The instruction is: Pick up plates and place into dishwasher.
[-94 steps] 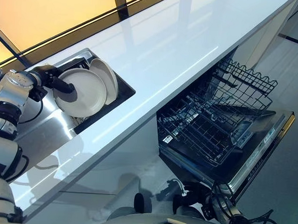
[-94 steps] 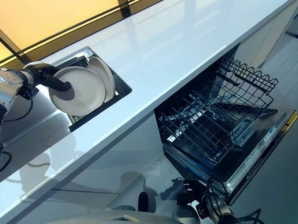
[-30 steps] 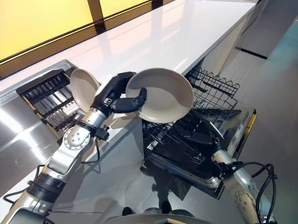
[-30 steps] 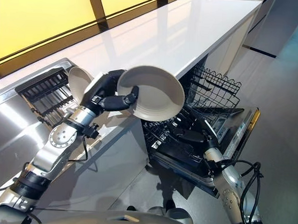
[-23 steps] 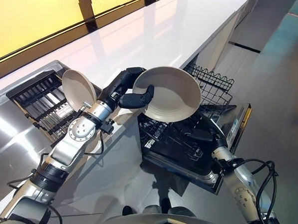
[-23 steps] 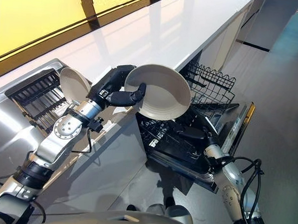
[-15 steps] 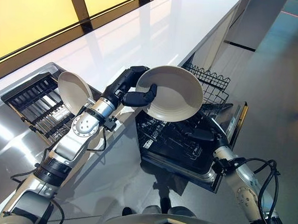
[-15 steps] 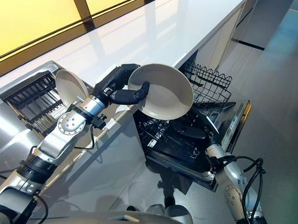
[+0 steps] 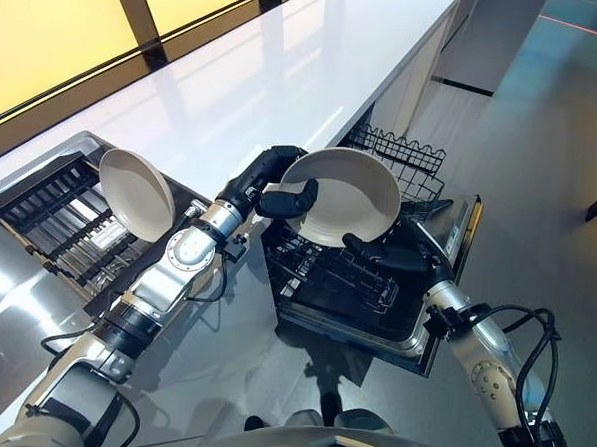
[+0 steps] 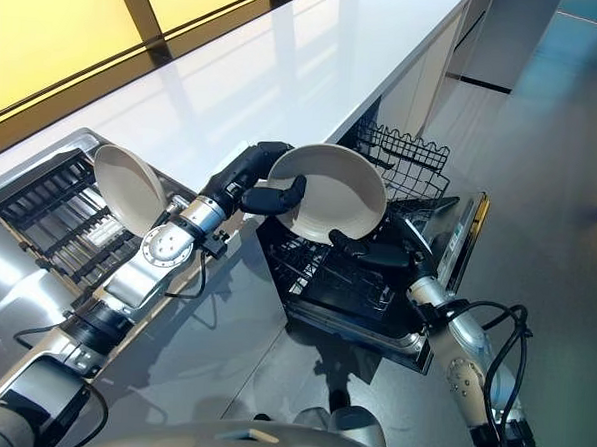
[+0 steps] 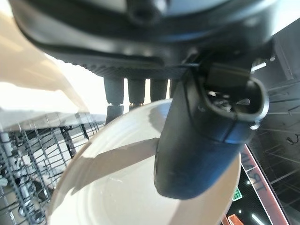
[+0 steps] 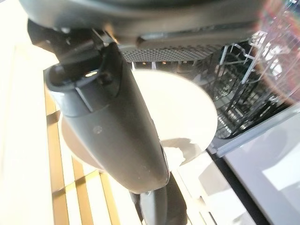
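My left hand [image 9: 273,182] is shut on a cream plate [image 9: 352,191], thumb across its inner face and fingers behind the rim. It holds the plate tilted above the dishwasher's lower rack [image 9: 336,281]. The left wrist view shows the thumb [image 11: 206,136] lying on the plate [image 11: 126,192]. From the right, my right hand [image 9: 389,255] reaches in under the plate's lower rim, open with straight fingers; whether it touches the rim is unclear. Past the thumb [image 12: 117,131] in the right wrist view is the plate [image 12: 185,110]. A second cream plate [image 9: 135,193] stands on edge in the sink's drying rack [image 9: 49,210].
The dishwasher door [image 9: 455,257] lies open toward the floor, with the wire upper rack [image 9: 402,159] pulled out behind the held plate. A long white counter [image 9: 286,73] runs above the dishwasher. Steel sink surface [image 9: 4,298] lies at the left.
The camera has shifted. My left arm has carried the plate from the sink to above the dishwasher rack, and my right hand has come up close under the plate's lower rim.
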Available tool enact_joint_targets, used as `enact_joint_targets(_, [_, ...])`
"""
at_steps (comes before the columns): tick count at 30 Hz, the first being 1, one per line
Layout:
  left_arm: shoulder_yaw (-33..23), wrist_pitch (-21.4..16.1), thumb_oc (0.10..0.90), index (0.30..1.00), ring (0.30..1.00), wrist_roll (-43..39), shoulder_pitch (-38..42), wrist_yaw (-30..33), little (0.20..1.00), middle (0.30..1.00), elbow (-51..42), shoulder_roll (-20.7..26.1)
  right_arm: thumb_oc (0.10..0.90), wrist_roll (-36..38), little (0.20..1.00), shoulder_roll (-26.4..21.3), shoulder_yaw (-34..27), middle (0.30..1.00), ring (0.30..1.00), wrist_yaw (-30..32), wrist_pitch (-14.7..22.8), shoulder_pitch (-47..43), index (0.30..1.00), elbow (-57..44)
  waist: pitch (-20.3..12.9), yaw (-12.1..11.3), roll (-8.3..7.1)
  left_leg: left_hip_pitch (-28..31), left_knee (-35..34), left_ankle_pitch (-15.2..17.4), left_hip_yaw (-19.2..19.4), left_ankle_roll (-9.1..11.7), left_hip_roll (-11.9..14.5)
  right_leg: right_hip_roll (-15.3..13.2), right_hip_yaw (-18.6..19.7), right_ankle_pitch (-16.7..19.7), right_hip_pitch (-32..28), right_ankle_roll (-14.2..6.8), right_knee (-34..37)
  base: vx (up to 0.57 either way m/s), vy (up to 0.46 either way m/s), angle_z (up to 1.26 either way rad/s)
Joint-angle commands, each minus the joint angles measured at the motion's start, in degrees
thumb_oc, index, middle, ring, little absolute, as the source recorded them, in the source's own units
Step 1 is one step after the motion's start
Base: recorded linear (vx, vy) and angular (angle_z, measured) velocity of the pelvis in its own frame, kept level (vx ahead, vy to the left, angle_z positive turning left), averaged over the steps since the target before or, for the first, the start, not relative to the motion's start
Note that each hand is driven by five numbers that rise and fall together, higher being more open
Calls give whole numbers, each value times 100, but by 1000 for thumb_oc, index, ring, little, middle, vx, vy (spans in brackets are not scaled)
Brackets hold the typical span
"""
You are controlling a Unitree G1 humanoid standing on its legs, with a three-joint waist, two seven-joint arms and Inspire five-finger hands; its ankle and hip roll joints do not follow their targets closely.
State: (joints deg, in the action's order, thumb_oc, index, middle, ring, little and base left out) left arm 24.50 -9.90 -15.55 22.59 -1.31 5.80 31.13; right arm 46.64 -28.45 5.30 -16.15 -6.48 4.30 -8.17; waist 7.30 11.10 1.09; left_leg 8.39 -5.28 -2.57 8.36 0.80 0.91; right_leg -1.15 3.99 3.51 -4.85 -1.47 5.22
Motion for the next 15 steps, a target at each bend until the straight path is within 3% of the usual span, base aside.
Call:
enact_joint_targets(1, [-218, -1102, 100, 300, 300, 38, 957, 358, 200, 300, -13, -2, 800, 314, 900, 43, -244, 900, 900, -424, 181, -483, 900, -508, -421, 17, -198, -32, 28, 470, -31, -335, -295, 167, 13, 46, 47, -238, -22, 0, 0, 0])
enact_joint_targets(14, [-134, -981, 100, 300, 300, 17, 882, 190, 200, 300, -43, -43, 800, 539, 900, 134, -294, 900, 900, -361, 257, -526, 900, -483, -440, -13, -207, -45, 28, 467, -114, -343, -296, 177, 6, 39, 42, -229, -22, 0, 0, 0])
enact_joint_targets(15, [-118, -1004, 100, 300, 300, 3, 871, 155, 200, 300, -7, -53, 100, 662, 200, 173, -288, 300, 300, -427, 360, -524, 300, -492, -442, -15, -202, -45, 28, 467, -110, -346, -294, 177, 5, 37, 42, -231, -22, 0, 0, 0])
